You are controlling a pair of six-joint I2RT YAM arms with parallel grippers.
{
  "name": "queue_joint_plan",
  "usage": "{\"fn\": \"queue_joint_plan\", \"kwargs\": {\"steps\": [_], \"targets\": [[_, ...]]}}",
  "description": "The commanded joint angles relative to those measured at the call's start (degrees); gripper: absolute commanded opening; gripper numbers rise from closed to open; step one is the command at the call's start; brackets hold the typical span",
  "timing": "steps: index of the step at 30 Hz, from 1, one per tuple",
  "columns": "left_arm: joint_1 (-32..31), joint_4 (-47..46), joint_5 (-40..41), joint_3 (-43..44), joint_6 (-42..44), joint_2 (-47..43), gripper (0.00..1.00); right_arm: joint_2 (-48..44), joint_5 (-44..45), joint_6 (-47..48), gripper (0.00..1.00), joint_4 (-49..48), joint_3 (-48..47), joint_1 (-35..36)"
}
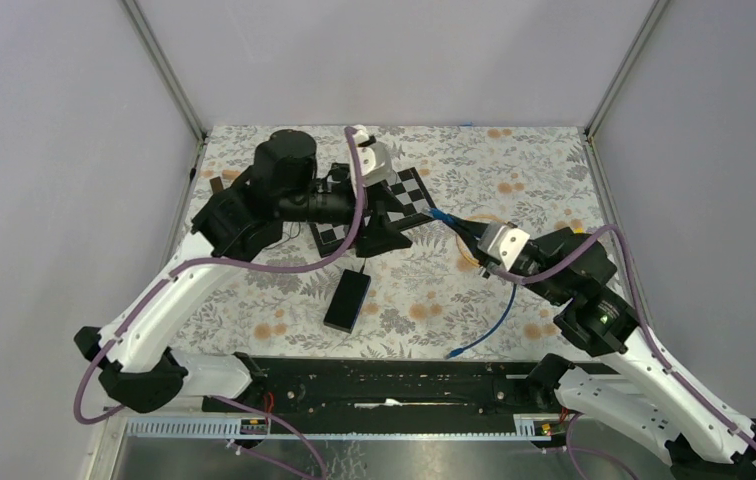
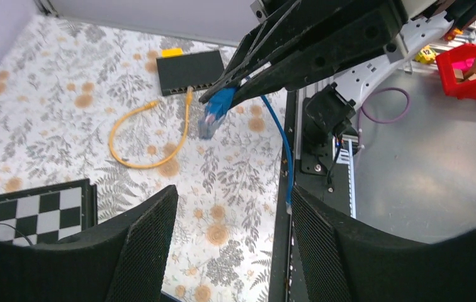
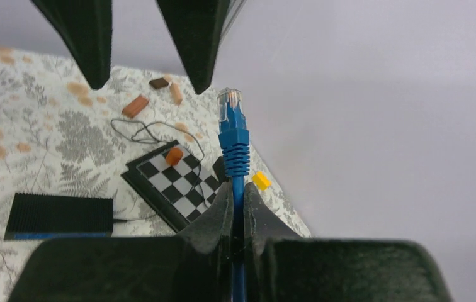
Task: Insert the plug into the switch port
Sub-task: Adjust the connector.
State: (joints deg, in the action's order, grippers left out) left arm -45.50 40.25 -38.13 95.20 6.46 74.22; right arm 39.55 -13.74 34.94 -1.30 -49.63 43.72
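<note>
My right gripper (image 3: 238, 195) is shut on the blue cable (image 1: 484, 325) just behind its plug (image 3: 230, 107), which sticks out past the fingertips, contacts showing. From above, the plug (image 1: 441, 214) hangs over the table's middle, and the right gripper (image 1: 462, 229) holds it off the cloth. The left wrist view shows the plug (image 2: 213, 113) in the air, short of the black switch (image 2: 188, 70), whose port row faces it. My left gripper (image 2: 229, 251) is open and holds nothing; its tips (image 3: 147, 85) hang close to the plug. From above the switch is hidden under the right arm.
A yellow cable (image 2: 141, 145) loops from a switch port across the cloth. A checkerboard plate (image 1: 409, 195) with an orange block (image 3: 174, 155) lies behind the grippers. A black ribbed box (image 1: 347, 300) sits near the front. Small brown blocks (image 3: 135, 106) and a yellow one (image 3: 260, 180) are scattered about.
</note>
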Motion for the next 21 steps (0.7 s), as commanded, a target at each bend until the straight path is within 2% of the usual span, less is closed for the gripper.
{"fn": "queue_joint_plan", "kwargs": {"steps": [1,11,16,21], "targets": [[-0.21,-9.09,1.57,-2.74,-2.60,-3.40,0.68,-1.16,1.94,-6.09,0.00,-5.90,-3.98,-0.22],[-0.21,-29.09,0.63,-13.51,-6.13,-12.06,0.70,-3.31,-4.23,-13.73,0.00,-13.73,-4.19,-0.17],[-0.21,-33.45,-2.26,-14.24,-6.30,-12.87,0.68,-4.26,-7.82,-16.56,0.00,-16.73,-3.65,-0.17],[-0.21,-38.55,-4.72,-15.22,-6.32,-12.84,0.68,-5.01,-14.90,-14.35,0.00,-17.34,-2.43,-0.22]]}}
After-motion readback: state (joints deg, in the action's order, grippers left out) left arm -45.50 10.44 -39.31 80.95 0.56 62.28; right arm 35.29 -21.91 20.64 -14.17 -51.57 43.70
